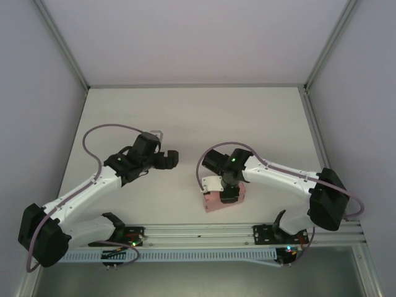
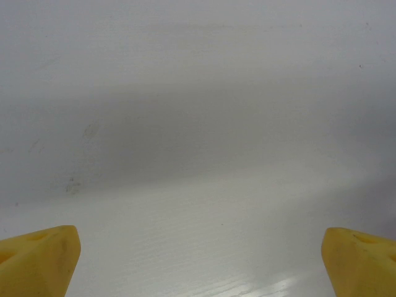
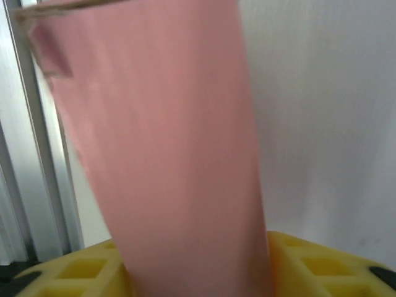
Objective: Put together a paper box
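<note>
The pink paper box sits low near the table's front edge, right of centre, and looks folded into a small block. My right gripper comes down on it from above. In the right wrist view the pink card runs up from between the yellow fingers, and my right gripper is shut on it. My left gripper hangs left of centre, well apart from the box. Its yellow fingertips stand wide apart over bare white table, so my left gripper is open with nothing in it.
An aluminium rail carrying both arm bases runs along the near edge, close in front of the box; it also shows as a grey rail in the right wrist view. White walls and metal posts enclose the table.
</note>
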